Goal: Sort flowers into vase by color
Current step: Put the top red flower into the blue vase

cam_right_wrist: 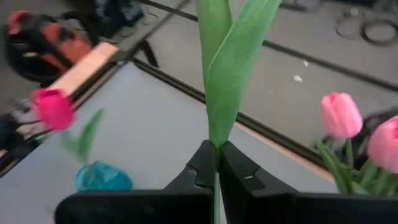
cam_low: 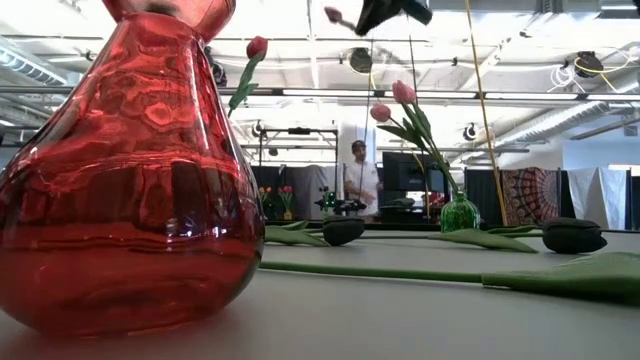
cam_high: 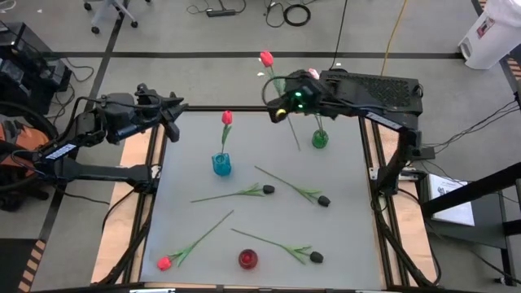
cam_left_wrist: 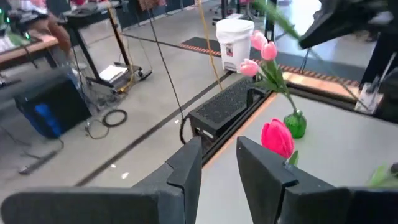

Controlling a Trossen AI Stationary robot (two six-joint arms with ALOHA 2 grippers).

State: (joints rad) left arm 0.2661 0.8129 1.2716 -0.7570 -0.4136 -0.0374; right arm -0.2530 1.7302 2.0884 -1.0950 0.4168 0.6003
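While right fingers [cam_high: 281, 110] clamp the red flower [cam_high: 266, 59] stem near-upright, green vase [cam_high: 319, 139] sits just beside; left fingers [cam_high: 175, 106] part-open, idle at worktop's edge

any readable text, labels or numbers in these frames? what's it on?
None legible.
White plastic bucket on the floor beyond the table: a red-and-dark label, too blurred to read.
White paper sheets on the floor right of the table: print too small to read.
Red glass vase, green glass vase, blue glass vase: no markings visible.
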